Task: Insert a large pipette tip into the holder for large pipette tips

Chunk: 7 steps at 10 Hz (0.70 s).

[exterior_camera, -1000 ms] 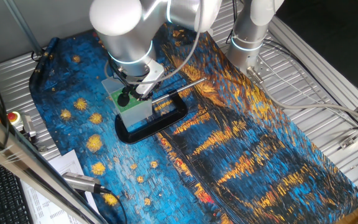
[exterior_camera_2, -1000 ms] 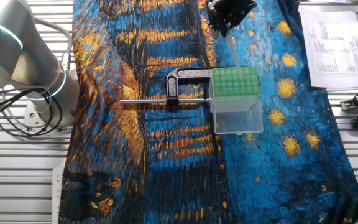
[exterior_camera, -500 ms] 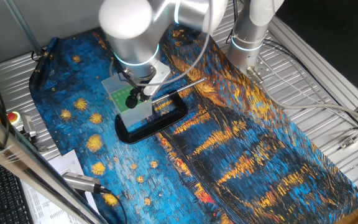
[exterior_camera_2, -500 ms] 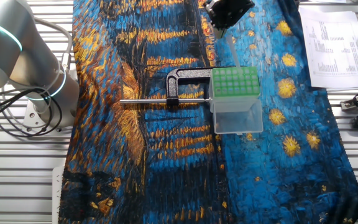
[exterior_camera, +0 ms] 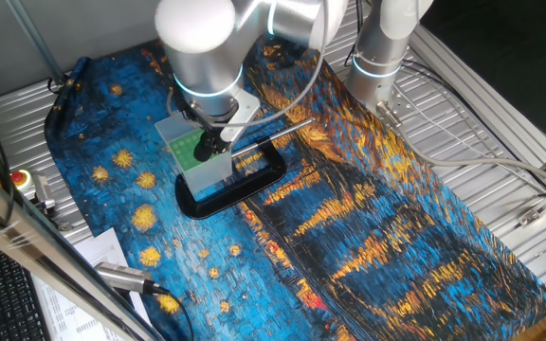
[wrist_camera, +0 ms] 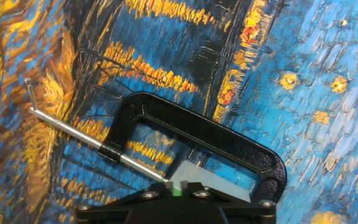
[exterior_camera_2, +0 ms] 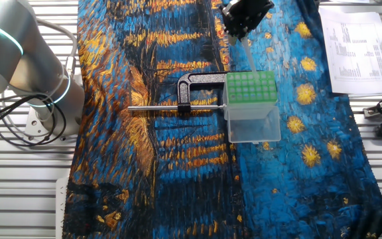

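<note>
The holder [exterior_camera_2: 251, 87] is a clear box with a green, hole-dotted top, standing on the painted cloth; it also shows in the fixed view from the other side as the holder [exterior_camera: 190, 152]. My gripper [exterior_camera_2: 240, 33] hangs above its far edge, shut on the large pipette tip [exterior_camera_2: 249, 56]. The pale tip slants down, and its lower end reaches the green plate's far edge. In the hand view my gripper [wrist_camera: 178, 185] sits at the bottom edge, with a sliver of the holder [wrist_camera: 211, 181] just beyond the fingers; the tip itself is hidden there.
A black C-clamp [exterior_camera_2: 197, 88] with a long metal screw rod [exterior_camera_2: 154, 109] lies against the holder's left side. Its frame [wrist_camera: 197, 130] and rod [wrist_camera: 73, 127] fill the hand view. Papers [exterior_camera_2: 357, 46] and tools lie past the cloth's right edge.
In one fixed view the arm has shifted slightly right over the holder, carrying the tip. The holder and clamp have not moved.
</note>
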Each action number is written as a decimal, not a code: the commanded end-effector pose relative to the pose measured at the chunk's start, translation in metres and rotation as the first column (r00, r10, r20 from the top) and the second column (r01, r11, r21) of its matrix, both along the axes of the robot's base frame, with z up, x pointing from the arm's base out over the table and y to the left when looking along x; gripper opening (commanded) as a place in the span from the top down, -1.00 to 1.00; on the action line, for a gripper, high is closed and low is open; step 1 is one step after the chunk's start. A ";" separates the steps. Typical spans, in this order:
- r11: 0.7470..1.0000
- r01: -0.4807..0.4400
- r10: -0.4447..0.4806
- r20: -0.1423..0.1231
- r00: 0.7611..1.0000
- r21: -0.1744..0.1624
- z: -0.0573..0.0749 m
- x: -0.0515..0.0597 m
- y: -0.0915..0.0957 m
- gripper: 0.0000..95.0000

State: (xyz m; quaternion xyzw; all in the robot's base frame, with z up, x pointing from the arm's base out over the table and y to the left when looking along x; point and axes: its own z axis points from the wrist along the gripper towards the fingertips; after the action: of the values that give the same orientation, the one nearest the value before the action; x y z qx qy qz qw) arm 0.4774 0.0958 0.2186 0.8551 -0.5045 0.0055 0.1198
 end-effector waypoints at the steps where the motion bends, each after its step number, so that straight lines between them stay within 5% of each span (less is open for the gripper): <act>1: 1.000 -0.011 0.011 0.008 1.000 -0.014 -0.001 -0.001 -0.002 1.00; 7: 0.998 -0.058 0.058 0.014 0.998 -0.024 0.000 -0.002 -0.002 1.00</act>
State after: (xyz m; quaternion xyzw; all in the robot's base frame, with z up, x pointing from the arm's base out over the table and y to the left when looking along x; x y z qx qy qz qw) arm 0.4775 0.0939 0.2184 0.8697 -0.4764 0.0228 0.1272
